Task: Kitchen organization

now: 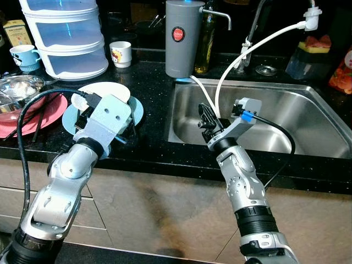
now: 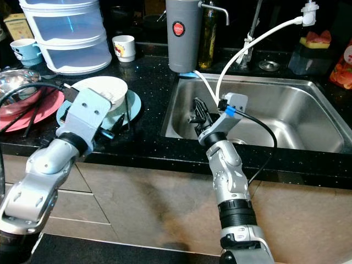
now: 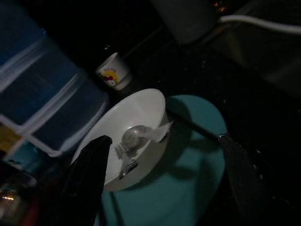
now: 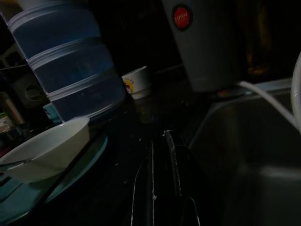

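- Left eye view: a black speckled countertop (image 1: 148,82) runs across the scene, holding the dirty dishes on the robot's left and the steel sink (image 1: 308,118) on its right, which suggests the dishes are meant to go across to the basin.
- A stack of clear plastic containers (image 1: 66,38) stands at the back left, with a grey water dispenser (image 1: 184,38) at the sink's back corner; white hoses (image 1: 258,44) trail from the tap area into the basin.
- A red plate (image 1: 52,115) with a steel bowl (image 1: 19,91) on it lies at the far left, touching the teal plate's side.
- The teal plate (image 3: 197,165) sits near the counter's front edge and carries the white bowl (image 3: 136,122), so the two are stacked and would need separating or lifting together.
- The left gripper (image 3: 164,174) hovers just above this pair, its fingers spread wide to either side of the bowl, likely lining up to grasp its rim.
- The right gripper (image 1: 208,122) waits over the sink's near left corner with its fingers pressed together, holding nothing and out of the other arm's way.
- A small printed cup (image 1: 121,53) stands behind the bowl.
- A metal spoon (image 3: 134,136) and a second metal utensil lie inside the bowl, and could slide if it tilts.
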Controlling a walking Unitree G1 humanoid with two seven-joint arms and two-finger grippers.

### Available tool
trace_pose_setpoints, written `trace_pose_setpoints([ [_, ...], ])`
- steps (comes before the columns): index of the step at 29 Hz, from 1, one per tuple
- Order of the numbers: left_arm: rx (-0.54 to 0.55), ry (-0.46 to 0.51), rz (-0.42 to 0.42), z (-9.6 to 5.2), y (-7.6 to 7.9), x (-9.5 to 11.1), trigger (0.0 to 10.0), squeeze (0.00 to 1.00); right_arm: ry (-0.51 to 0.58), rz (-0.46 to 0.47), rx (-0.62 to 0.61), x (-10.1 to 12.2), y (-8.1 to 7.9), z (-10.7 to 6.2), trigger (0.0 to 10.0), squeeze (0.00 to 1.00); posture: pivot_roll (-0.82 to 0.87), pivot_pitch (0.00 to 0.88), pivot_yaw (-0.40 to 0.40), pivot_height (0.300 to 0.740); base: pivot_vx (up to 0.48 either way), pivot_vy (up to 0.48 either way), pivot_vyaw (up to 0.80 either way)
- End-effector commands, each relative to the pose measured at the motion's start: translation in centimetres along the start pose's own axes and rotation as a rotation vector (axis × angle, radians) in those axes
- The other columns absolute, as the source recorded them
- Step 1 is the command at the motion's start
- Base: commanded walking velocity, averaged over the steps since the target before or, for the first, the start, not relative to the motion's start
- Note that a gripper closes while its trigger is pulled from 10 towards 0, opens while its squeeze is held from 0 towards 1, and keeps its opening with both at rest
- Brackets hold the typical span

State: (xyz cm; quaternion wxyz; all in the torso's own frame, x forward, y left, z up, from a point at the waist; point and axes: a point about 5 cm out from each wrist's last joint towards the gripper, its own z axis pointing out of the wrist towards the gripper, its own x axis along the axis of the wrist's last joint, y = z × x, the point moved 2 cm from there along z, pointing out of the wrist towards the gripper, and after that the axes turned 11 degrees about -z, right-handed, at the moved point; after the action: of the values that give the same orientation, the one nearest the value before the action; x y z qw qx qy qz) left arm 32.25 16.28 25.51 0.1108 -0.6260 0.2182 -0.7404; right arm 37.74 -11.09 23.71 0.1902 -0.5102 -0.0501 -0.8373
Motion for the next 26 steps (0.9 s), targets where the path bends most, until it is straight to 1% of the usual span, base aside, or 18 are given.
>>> trace_pose_setpoints([
  [1, 0.005, -0.014, 0.089, 0.0, 0.0, -0.6, 10.0, 0.00, -0.001, 0.051, 0.053, 0.2, -0.8, 0.2, 10.0, 0.00, 0.15, 0.072, -0.003, 0.740, 0.000, 0.000, 0.00],
  [2, 0.011, -0.018, 0.126, 0.0, -0.1, -0.8, 10.0, 0.00, -0.017, 0.070, 0.082, -0.1, -1.2, 0.1, 10.0, 0.00, 0.15, 0.072, -0.003, 0.740, 0.000, 0.000, 0.00],
  [3, 0.011, -0.018, 0.126, 0.0, -0.1, -0.8, 10.0, 0.00, -0.017, 0.070, 0.082, -0.1, -1.2, 0.1, 10.0, 0.00, 0.15, 0.072, -0.003, 0.740, 0.000, 0.000, 0.00],
  [4, 0.014, -0.026, 0.163, 0.1, -0.2, -1.1, 10.0, 0.00, -0.040, 0.084, 0.124, -0.4, -1.8, 0.0, 10.0, 0.00, 0.15, 0.071, -0.002, 0.740, 0.000, 0.000, 0.00],
  [5, 0.013, -0.030, 0.166, 0.1, -0.2, -1.2, 10.0, 0.00, -0.049, 0.084, 0.138, -0.5, -2.0, 0.0, 10.0, 0.00, 0.15, 0.071, -0.002, 0.740, 0.000, 0.000, 0.00],
  [6, 0.018, -0.033, 0.141, 0.1, -0.2, -1.2, 10.0, 0.00, -0.052, 0.081, 0.146, -0.6, -2.2, 0.0, 10.0, 0.00, 0.15, 0.071, -0.002, 0.740, 0.000, 0.000, 0.00],
  [8, 0.027, -0.030, 0.143, 0.2, -0.3, -1.2, 10.0, 0.00, -0.054, 0.081, 0.151, -0.6, -2.3, -0.1, 10.0, 0.00, 0.15, 0.068, -0.002, 0.740, 0.000, 0.000, 0.00],
  [9, 0.029, -0.024, 0.160, 0.2, -0.3, -1.3, 10.0, 0.00, -0.055, 0.083, 0.154, -0.6, -2.4, 0.0, 10.0, 0.00, 0.15, 0.068, -0.002, 0.740, 0.000, 0.000, 0.00],
  [10, 0.031, -0.017, 0.197, 0.4, -0.4, -1.3, 10.0, 0.00, -0.058, 0.088, 0.160, -0.7, -2.5, 0.0, 10.0, 0.00, 0.15, 0.068, -0.002, 0.740, 0.000, 0.000, 0.00],
  [12, 0.045, -0.012, 0.226, 0.6, -0.7, -1.4, 10.0, 0.00, -0.060, 0.098, 0.172, -0.6, -2.7, 0.0, 10.0, 0.00, 0.15, 0.068, -0.002, 0.740, 0.000, 0.000, 0.00],
  [16, 0.068, -0.004, 0.276, 1.1, -1.4, -1.5, 10.0, 0.00, -0.064, 0.115, 0.203, -0.6, -3.2, -0.2, 10.0, 0.00, 0.15, 0.069, 0.003, 0.740, 0.000, 0.000, 0.00],
  [20, 0.072, -0.010, 0.294, 1.5, -1.7, -1.9, 10.0, 0.00, -0.067, 0.132, 0.224, -0.6, -3.5, -0.3, 10.0, 0.00, 0.15, 0.069, 0.004, 0.740, 0.000, 0.000, 0.00],
  [21, 0.057, 0.002, 0.302, 1.6, -1.6, -1.9, 10.0, 0.00, -0.069, 0.144, 0.251, -0.6, -3.9, -0.5, 10.0, 0.00, 0.15, 0.070, 0.005, 0.740, 0.000, 0.000, 0.00],
  [22, 0.030, 0.017, 0.312, 1.9, -1.3, -1.9, 10.0, 0.00, -0.072, 0.143, 0.314, -0.5, -4.6, -0.8, 10.0, 0.00, 0.15, 0.070, 0.007, 0.740, 0.000, 0.000, 0.00],
  [24, 0.013, 0.023, 0.311, 2.0, -1.1, -1.9, 10.0, 0.00, -0.060, 0.108, 0.385, -0.4, -5.3, -1.3, 10.0, 0.00, 0.15, 0.070, 0.008, 0.740, 0.000, 0.000, 0.00],
  [25, 0.013, 0.023, 0.311, 2.0, -1.1, -1.9, 10.0, 0.00, -0.060, 0.108, 0.385, -0.4, -5.3, -1.3, 10.0, 0.00, 0.15, 0.070, 0.008, 0.740, 0.000, 0.000, 0.00],
  [26, 0.009, 0.026, 0.312, 2.2, -1.0, -1.9, 10.0, 0.00, -0.047, 0.087, 0.416, -0.3, -5.7, -1.5, 10.0, 0.00, 0.15, 0.070, 0.008, 0.740, 0.000, 0.000, 0.00],
])
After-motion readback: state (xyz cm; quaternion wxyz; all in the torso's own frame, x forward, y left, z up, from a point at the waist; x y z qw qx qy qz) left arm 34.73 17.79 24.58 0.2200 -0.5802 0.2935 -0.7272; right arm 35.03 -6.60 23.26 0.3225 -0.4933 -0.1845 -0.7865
